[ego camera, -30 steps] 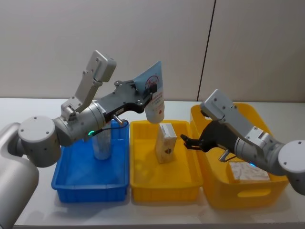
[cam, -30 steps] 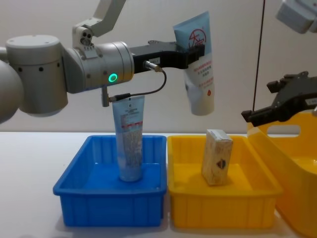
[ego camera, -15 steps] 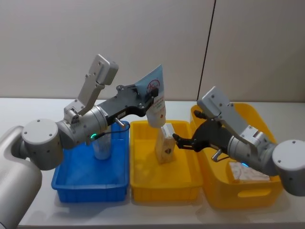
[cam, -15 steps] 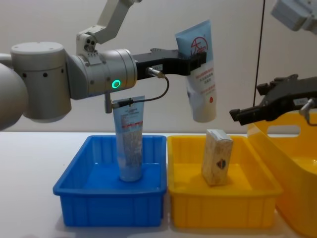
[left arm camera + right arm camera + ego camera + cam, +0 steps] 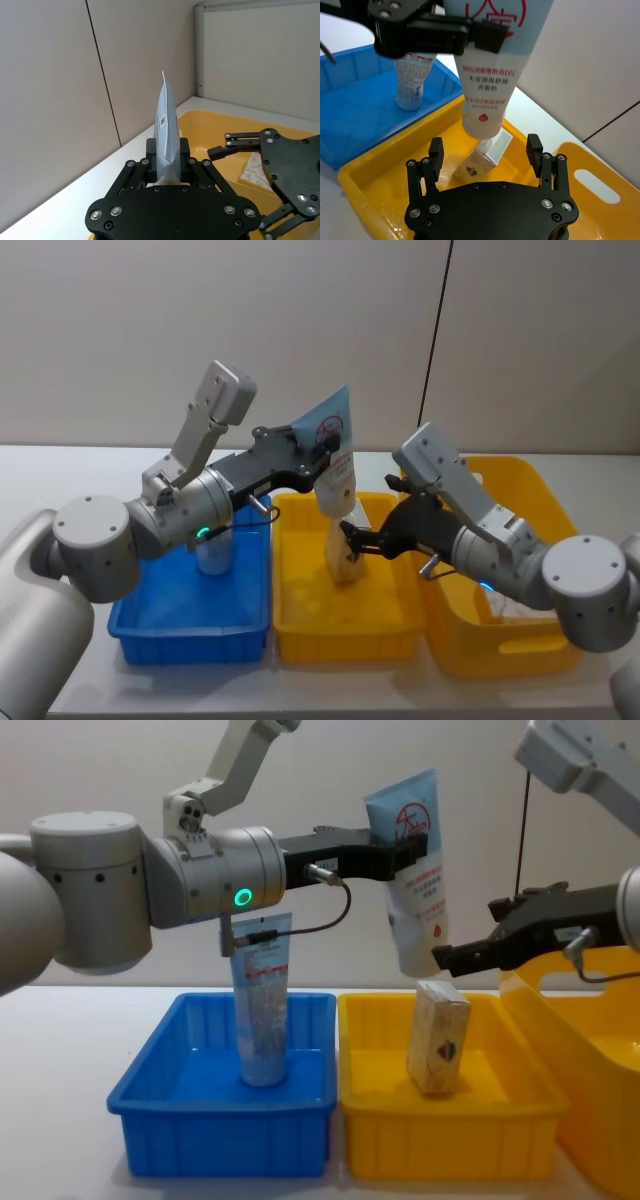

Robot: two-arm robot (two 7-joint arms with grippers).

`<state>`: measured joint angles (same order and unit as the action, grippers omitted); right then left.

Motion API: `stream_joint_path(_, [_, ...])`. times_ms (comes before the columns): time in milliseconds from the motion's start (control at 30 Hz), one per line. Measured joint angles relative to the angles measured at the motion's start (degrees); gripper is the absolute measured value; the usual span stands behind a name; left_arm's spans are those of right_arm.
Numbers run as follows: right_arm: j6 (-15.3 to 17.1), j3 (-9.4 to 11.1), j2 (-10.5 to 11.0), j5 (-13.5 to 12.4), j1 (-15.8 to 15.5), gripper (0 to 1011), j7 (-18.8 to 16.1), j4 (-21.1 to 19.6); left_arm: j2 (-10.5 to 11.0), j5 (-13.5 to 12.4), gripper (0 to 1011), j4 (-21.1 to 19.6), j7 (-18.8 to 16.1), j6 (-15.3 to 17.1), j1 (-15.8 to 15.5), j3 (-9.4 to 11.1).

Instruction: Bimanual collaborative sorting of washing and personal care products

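Note:
My left gripper (image 5: 322,443) (image 5: 402,850) is shut on the flat end of a wide pale-blue tube with a red logo (image 5: 336,462) (image 5: 417,885) (image 5: 490,75). The tube hangs cap-down over the yellow tray (image 5: 345,640) (image 5: 450,1152). A cream box with a dark diamond mark (image 5: 438,1038) (image 5: 481,161) stands in that tray, just under the cap. Beside the cap, above the box, my right gripper (image 5: 350,538) (image 5: 445,958) (image 5: 485,144) is open and holds nothing. A narrower pale-blue tube (image 5: 212,552) (image 5: 262,1010) stands upright in the blue tray (image 5: 190,635) (image 5: 220,1142).
The large yellow handled basket (image 5: 500,645) (image 5: 600,1050) stands right of the yellow tray, under my right arm. A pale packet (image 5: 255,167) lies inside it. The three containers sit side by side on a white table against a grey wall.
My right gripper has moved left from over the basket to the box and the tube's cap. My left gripper has carried the wide tube slightly to the right.

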<state>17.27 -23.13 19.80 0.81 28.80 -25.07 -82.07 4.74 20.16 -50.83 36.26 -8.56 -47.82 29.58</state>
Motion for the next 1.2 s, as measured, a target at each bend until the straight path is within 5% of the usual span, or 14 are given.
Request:
stream_joint_path(467, [-2.13,-1.24,-3.19,2.42,1.74,1003,4.12,3.93,0.53,0.09,223,-2.18,-0.94,1.37,1.63,0.45])
stream_joint_path(1200, [-3.63,-2.47,-7.50,4.78,5.36,1003,5.74,11.45,1.55,0.49,223,-4.85,-1.63,2.90,2.86,0.94])
